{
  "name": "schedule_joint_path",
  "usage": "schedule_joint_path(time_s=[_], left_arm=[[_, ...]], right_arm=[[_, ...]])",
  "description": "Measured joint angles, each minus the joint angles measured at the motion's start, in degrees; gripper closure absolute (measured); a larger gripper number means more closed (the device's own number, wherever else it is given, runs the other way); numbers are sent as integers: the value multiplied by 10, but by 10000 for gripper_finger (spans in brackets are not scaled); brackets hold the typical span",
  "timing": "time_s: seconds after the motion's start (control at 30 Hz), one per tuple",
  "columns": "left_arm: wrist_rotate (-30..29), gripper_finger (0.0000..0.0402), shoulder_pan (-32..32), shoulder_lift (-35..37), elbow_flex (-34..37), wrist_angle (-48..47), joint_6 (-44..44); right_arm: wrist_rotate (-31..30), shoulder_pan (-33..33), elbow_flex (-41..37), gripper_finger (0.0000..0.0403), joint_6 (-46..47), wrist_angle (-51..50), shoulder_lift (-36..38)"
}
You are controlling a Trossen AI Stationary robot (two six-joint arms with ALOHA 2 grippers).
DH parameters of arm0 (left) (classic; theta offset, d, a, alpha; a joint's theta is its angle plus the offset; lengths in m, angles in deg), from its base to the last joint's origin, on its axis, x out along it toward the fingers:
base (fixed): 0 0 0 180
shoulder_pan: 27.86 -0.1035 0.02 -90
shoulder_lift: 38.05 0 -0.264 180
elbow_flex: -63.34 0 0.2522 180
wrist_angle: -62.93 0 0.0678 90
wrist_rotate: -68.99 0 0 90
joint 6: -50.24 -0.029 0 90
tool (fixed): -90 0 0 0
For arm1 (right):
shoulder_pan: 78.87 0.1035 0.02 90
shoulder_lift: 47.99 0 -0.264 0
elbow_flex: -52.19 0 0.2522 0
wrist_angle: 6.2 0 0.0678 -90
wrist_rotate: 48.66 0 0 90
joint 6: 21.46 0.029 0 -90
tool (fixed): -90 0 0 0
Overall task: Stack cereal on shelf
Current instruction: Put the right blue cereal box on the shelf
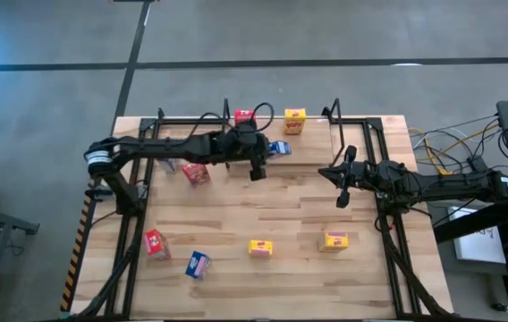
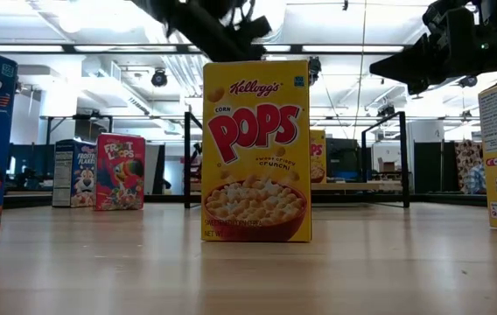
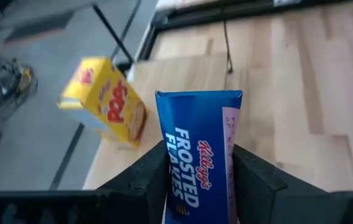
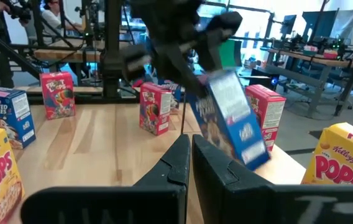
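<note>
My left gripper (image 1: 266, 154) reaches over the table's far middle, shut on a blue cereal box (image 3: 198, 149), which also shows as the blue box (image 4: 229, 118) in the right wrist view. Just beyond it stands the shelf (image 1: 361, 121), a black-framed rack along the far edge, with a red box (image 1: 245, 116) and a yellow box (image 1: 294, 121) standing on it. A red box (image 1: 196, 173) stands on the table under the left arm. My right gripper (image 1: 342, 197) hangs shut and empty at the right side. My left gripper pinches the blue box between its two fingers (image 3: 145, 177), on two opposite faces (image 3: 164, 165) toward one end. The rest of the box sticks out forward past the fingertips. The fingers slant down toward the right side. The box is lifted clear of the table and tilted.
Near the front edge stand a red box (image 1: 155, 242), a blue box (image 1: 198, 264) and two yellow boxes (image 1: 260, 248) (image 1: 335, 240). Black frame rails (image 1: 129, 224) run along both table sides. Bare board lies in the table's middle (image 1: 272, 201).
</note>
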State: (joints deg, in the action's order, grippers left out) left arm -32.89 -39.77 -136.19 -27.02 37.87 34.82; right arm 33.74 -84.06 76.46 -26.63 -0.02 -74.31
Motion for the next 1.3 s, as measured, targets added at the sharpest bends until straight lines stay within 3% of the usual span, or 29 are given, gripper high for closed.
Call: schedule_joint_path(time_s=[0.3, 1.3], left_arm=[[0, 274, -16, -46, -59, -81, -3], [-2, 265, -34, -47, -62, -89, -4]], right_arm=[[0, -1, 0, 394, -1, 0, 0], [0, -1, 0, 394, 1, 0, 0]])
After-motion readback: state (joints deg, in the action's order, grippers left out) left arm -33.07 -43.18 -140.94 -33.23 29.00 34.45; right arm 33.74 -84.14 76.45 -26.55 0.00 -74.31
